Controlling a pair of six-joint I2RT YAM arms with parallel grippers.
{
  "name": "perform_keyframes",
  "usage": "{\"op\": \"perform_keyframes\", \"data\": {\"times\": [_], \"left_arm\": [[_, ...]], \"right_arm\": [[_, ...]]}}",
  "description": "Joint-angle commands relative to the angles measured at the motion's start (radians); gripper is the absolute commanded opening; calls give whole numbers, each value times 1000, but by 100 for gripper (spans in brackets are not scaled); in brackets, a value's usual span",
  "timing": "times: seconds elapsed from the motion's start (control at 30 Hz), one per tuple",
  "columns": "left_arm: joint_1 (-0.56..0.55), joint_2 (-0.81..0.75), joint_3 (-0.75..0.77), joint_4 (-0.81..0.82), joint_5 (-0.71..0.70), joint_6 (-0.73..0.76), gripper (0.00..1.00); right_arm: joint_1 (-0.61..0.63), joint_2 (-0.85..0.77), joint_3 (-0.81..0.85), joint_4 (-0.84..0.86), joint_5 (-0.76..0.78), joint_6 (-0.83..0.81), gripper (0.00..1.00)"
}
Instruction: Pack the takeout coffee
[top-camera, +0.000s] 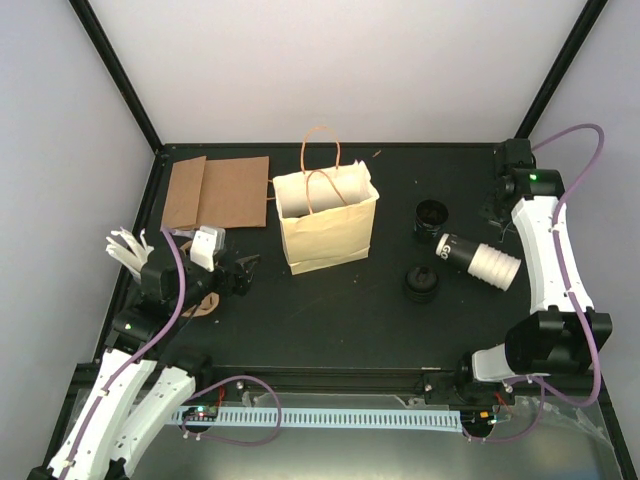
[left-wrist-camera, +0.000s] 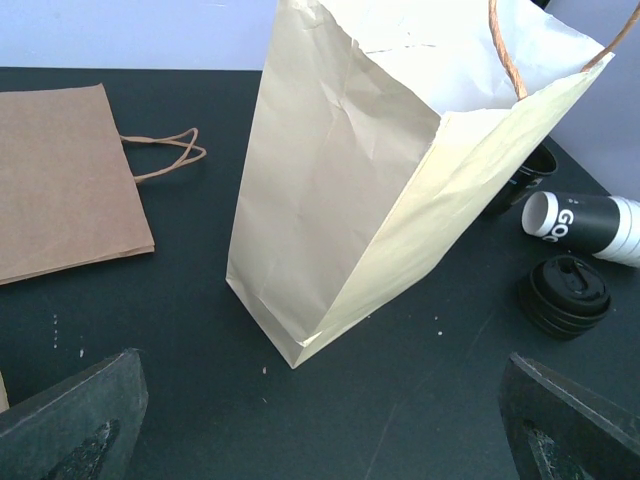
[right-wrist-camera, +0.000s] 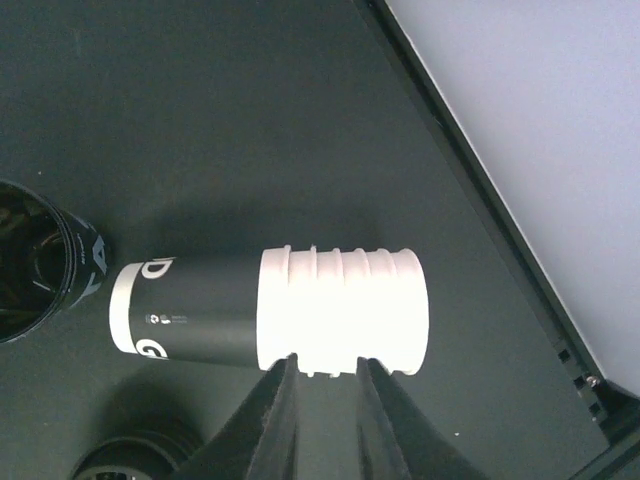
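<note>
Two pincers idle: right pincer (right-wrist-camera: 322, 372) beside cup stack (right-wrist-camera: 270, 310), L pincer (left-wrist-camera: 320, 420) open.

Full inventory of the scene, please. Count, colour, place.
cream paper bag: 1, cream, upright, table centre
brown paper bag: 1, brown, flat, far left
cup stack: 1, black outer cup with white cups nested, on its side, right of cream bag
black cup: 1, black, upright, behind the stack
lids: small stack, black, near the cup stack
white strips: bundle, white, left edge
left hand: open, left of cream bag
right hand: over the cup stack
</note>
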Motion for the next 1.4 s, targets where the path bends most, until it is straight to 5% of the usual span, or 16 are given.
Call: {"op": "perform_keyframes", "data": {"times": [0.0, 0.07, 0.17, 0.23, 0.4, 0.53, 0.8, 0.97, 1.37], "left_arm": [[8, -3, -6, 24, -7, 15, 99], [8, -1, -6, 24, -7, 16, 99], [8, 0, -7, 25, -6, 17, 99], [8, 0, -7, 25, -6, 17, 99], [8, -3, -10, 27, 3, 18, 99], [7, -2, -12, 31, 18, 19, 99], [7, 2, -15, 38, 36, 23, 99], [8, 12, -16, 39, 41, 27, 99], [8, -8, -18, 41, 37, 26, 99]], "right_arm": [[6, -8, 0, 6, -19, 8, 22], [4, -27, -20, 28, -40, 22, 31], [-25, -69, -91, 98, -123, 26, 66], [-73, -86, -126, 122, -171, 27, 74], [-336, -190, -299, 269, -524, -21, 81], [-437, -233, -415, 378, -657, -31, 84], [-552, -253, -535, 539, -686, 9, 100], [-604, -186, -561, 589, -790, 45, 100], [-605, -180, -634, 650, -666, 33, 100]]}}
